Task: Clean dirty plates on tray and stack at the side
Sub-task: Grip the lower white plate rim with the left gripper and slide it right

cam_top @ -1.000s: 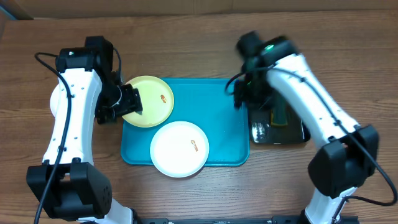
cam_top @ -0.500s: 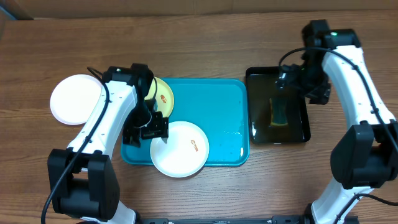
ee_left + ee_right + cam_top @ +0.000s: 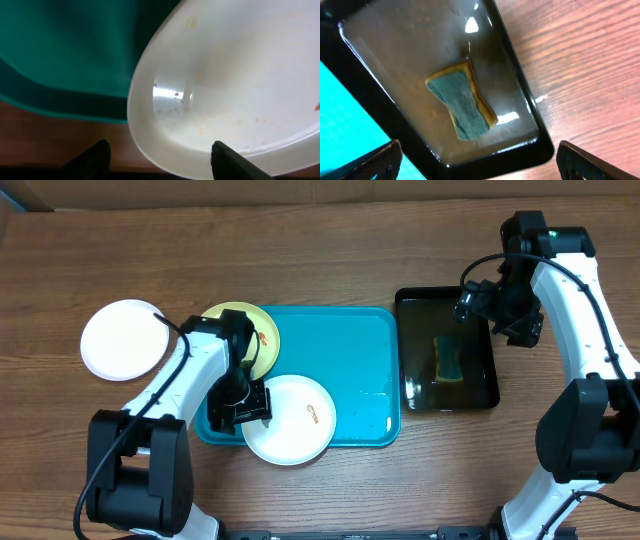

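The turquoise tray [image 3: 350,360] lies mid-table. A white plate [image 3: 295,425] with an orange-brown smear sits at its front edge; it fills the left wrist view [image 3: 225,75]. A yellow-green plate [image 3: 258,332] with a smear lies at the tray's back left corner, partly under my left arm. Another white plate [image 3: 120,352] lies on the table to the left, off the tray. My left gripper [image 3: 250,408] [image 3: 160,162] is open, its fingers on either side of the front white plate's left rim. My right gripper [image 3: 472,304] [image 3: 487,167] is open and empty above the black tray.
A black tray [image 3: 420,330] holding water and a green-and-yellow sponge [image 3: 448,360] [image 3: 462,102] stands right of the turquoise tray. Bare wood table lies all around. The turquoise tray's corner shows in the right wrist view [image 3: 345,125].
My left gripper moved from the yellow-green plate to the front white plate's left rim. My right arm swung right, from the tray's edge to above the black tray.
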Controlling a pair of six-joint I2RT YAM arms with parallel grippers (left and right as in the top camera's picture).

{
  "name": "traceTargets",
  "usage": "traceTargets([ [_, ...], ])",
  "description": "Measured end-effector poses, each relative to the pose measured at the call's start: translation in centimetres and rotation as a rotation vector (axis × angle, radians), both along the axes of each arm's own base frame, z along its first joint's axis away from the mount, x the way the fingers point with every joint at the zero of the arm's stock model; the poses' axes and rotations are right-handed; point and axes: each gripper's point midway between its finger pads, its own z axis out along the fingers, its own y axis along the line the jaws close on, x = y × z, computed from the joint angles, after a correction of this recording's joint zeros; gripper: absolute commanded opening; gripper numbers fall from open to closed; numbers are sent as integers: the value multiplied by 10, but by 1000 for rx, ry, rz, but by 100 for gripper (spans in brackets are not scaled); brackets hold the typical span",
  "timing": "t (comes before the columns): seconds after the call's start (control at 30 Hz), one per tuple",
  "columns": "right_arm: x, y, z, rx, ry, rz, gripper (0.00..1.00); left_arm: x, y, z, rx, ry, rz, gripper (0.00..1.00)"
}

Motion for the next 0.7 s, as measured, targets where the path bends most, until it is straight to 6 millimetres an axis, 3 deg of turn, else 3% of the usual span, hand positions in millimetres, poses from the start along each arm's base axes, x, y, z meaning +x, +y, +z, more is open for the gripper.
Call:
traceTargets([
  [0.07,4,0,0,0,-15,0,100,3,-1,-3,0,-16,13,57],
  [0.33,26,0,2,0,-105,0,100,9,-1,-9,13,-50,13,56],
  [0.4,31,0,2,-1,-125,1,100,9,3,-9,36,-52,10,49],
  [0.5,36,0,3,-1,-149,0,100,9,12,-9,85,-52,0,49],
  [0.6,40,0,4,-1,-164,0,100,14,15,-2,107,-81,-6,51],
  [0.7,40,0,4,-1,-165,0,100,18,16,20,103,-165,7,52],
])
